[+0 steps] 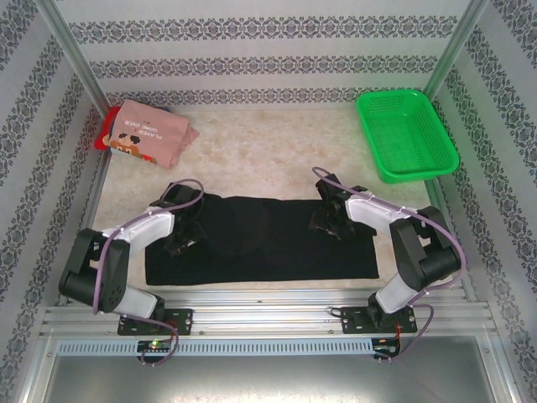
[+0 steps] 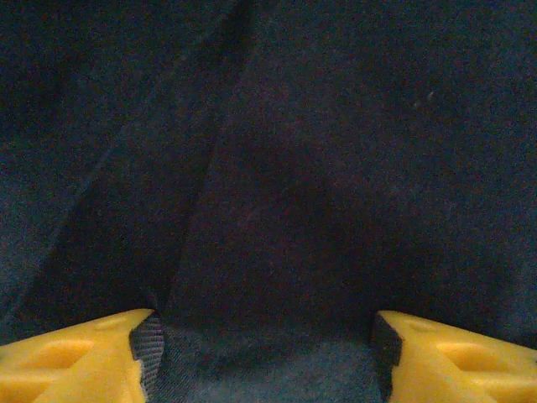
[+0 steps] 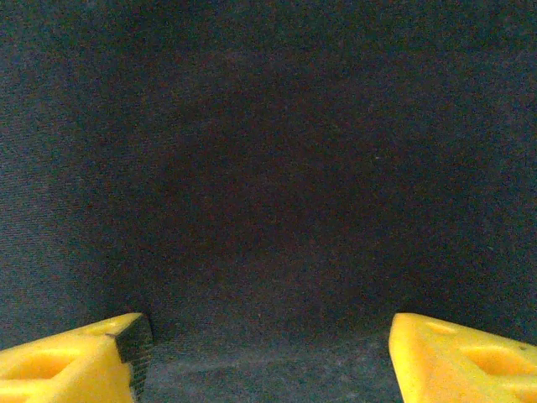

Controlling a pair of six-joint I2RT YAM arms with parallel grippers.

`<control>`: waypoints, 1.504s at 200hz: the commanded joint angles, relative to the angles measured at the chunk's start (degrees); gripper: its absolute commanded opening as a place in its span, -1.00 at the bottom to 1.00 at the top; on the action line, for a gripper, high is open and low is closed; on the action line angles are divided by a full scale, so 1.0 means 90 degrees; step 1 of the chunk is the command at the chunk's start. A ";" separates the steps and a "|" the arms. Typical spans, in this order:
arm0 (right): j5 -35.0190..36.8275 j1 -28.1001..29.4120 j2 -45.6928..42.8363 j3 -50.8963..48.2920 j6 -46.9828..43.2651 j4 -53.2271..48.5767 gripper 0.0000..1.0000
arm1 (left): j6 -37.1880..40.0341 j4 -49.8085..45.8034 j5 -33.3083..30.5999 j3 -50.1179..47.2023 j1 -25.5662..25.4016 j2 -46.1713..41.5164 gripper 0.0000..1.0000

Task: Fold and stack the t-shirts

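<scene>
Black t-shirt (image 1: 268, 243) lies beneath spread left fingers (image 2: 75, 361) and spread right fingers (image 3: 457, 357), pink t-shirt (image 1: 155, 134) and basket (image 1: 390, 93) beyond

I read the black t-shirt (image 1: 260, 239) as matt cloth, its fine knit grain plain in my wrist views; the pink t-shirt (image 1: 151, 134) is soft cloth with a flat white and coloured print; the basket (image 1: 405, 134) is glossy green plastic mesh; the surface (image 1: 268, 143) looks smooth, pale, marbled; the left claw (image 2: 264, 365) has fingers (image 2: 75, 357) of matt yellow plastic with ribbed black pads (image 2: 147, 348).
</scene>
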 commanded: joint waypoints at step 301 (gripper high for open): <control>-0.0405 0.2518 -0.0695 -0.0540 0.5318 0.1756 0.55 | -0.0177 0.3109 0.2886 1.2528 0.0153 0.9601 0.45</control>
